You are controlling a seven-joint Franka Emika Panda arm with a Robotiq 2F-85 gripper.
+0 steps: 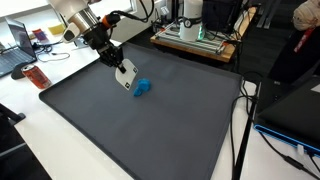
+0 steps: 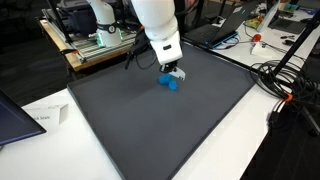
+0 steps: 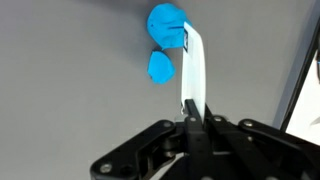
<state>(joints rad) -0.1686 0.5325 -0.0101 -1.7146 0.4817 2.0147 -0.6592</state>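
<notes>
Light is coming across bright and even in both exterior views, and the dark mat [image 1: 150, 130] is soaking it up with hardly any glare. The gripper [image 1: 128, 80] is throwing just a faint, soft shadow. Both views are looking small and slightly mushy. In the wrist view the near hardware is blurring out, the blue object [image 3: 166, 20] is showing fairly crisp, and the right edge is washing out pale.

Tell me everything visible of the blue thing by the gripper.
The blue thing is small, bright and matte, material unclear. The wrist view shows two rounded lobes, one at the tip of the white piece in the gripper, one just beside it. It lies on the dark mat, not touching the gripper's jaws; it is not pinched.
</notes>
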